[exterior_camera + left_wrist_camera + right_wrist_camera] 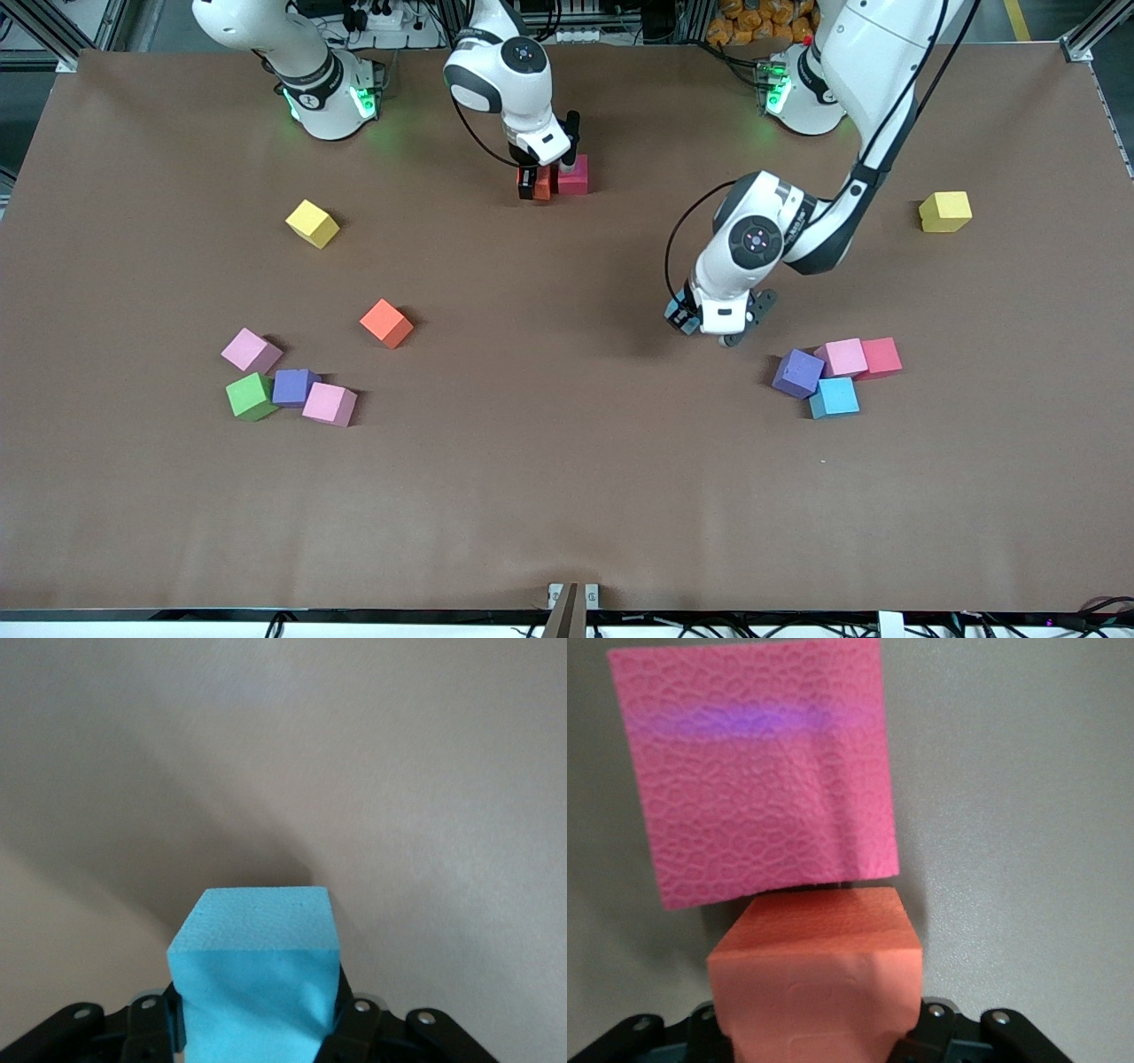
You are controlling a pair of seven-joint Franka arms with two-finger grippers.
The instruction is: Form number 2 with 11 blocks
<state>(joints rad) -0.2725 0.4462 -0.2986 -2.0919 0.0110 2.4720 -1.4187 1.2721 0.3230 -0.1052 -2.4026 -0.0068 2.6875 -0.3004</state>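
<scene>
Clamped between the fingers of the left gripper [257, 1032]: a light blue cube [257, 983], squarely in the jaws and jutting out past the fingertips, up in the air over bare table [567, 496] just beside the cluster at the left arm's end. Pinched the same way in the right gripper [819, 1036]: an orange cube [815, 983], low at the table near the robots' bases, pressed against or just beside a red cube [573, 175]; hard to tell from the wrist view whether the two faces actually touch.

Cluster near the left gripper: purple cube [797, 373], pink cube [842, 357], another red cube [881, 357], and a second light blue cube [834, 398] nearest the front camera, all touching or nearly so.

Toward the right arm's end: a lone orange cube [386, 322]; nearer the camera, a pink cube [251, 351], green cube [251, 396], purple cube [295, 387] and another pink cube [329, 404] bunched together.

Two yellow cubes [312, 222] [944, 212], well apart, one toward each end.
</scene>
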